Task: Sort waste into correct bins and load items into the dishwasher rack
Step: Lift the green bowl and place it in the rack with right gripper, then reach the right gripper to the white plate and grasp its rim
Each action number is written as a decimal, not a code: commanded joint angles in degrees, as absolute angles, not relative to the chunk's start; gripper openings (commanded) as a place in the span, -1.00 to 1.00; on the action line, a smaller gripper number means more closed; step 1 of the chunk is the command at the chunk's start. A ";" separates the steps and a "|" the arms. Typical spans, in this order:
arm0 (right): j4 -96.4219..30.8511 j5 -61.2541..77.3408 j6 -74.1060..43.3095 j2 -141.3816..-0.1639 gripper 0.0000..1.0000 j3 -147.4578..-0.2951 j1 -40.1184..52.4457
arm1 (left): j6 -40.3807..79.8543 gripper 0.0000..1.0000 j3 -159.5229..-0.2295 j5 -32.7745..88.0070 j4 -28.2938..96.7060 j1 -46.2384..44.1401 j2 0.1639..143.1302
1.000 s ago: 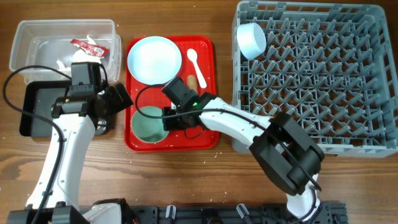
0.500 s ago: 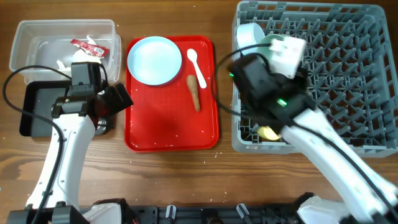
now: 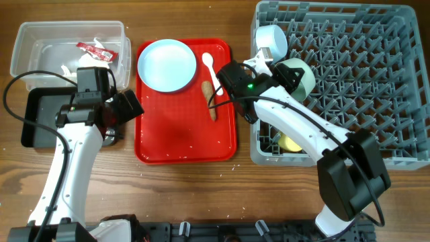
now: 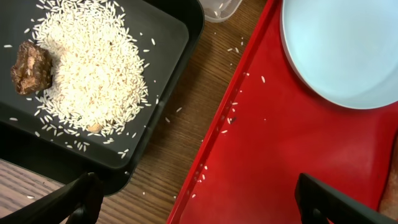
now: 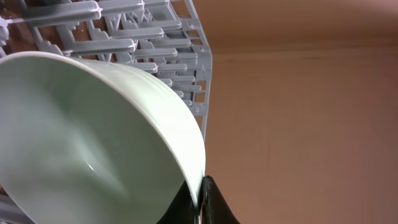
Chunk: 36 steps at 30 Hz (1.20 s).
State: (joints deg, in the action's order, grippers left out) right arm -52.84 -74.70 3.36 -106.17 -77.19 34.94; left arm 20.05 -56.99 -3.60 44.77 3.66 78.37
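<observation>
My right gripper (image 3: 281, 72) is shut on the rim of the pale green bowl (image 3: 300, 77), holding it on its side over the near-left part of the dishwasher rack (image 3: 363, 87), beside the pale blue bowl (image 3: 271, 42). In the right wrist view both fingertips (image 5: 208, 199) pinch the bowl's rim (image 5: 186, 149). A yellow cup (image 3: 290, 142) lies in the rack. My left gripper (image 3: 127, 106) hangs open above the gap between the black tray (image 4: 168, 37) and the red tray (image 4: 298, 149). Rice (image 4: 93, 68) and a dark lump (image 4: 31, 67) lie in the black tray.
On the red tray (image 3: 181, 144) lie a pale blue plate (image 3: 166, 64), a white spoon (image 3: 210, 69) and a brown stick (image 3: 209, 99). The clear tub (image 3: 27, 40) at the back left holds a red-and-white wrapper (image 3: 94, 49) and crumpled paper.
My right arm lifted the green bowl off the red tray, carried it right over the rack, and has come down beside the blue bowl. The left arm stayed still.
</observation>
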 commanded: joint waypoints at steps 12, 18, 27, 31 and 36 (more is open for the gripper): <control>-42.68 -63.00 0.03 -107.81 -0.91 -76.14 34.72 | 20.16 1.00 -57.65 -4.14 44.64 3.60 78.56; -40.77 -58.35 5.26 -107.81 0.47 -76.14 34.22 | 20.16 1.00 -57.65 -4.16 44.64 3.60 78.56; -35.92 -56.23 5.13 -104.03 1.00 -76.16 36.93 | 20.16 1.00 -57.65 -4.14 44.62 3.60 78.56; -30.20 -37.80 4.32 -96.36 0.99 -76.16 36.95 | 20.16 1.00 -57.65 -4.16 44.64 3.60 78.56; -25.65 6.68 4.08 -93.54 0.99 -76.16 36.91 | 20.16 1.00 -57.65 -4.16 44.64 3.60 78.56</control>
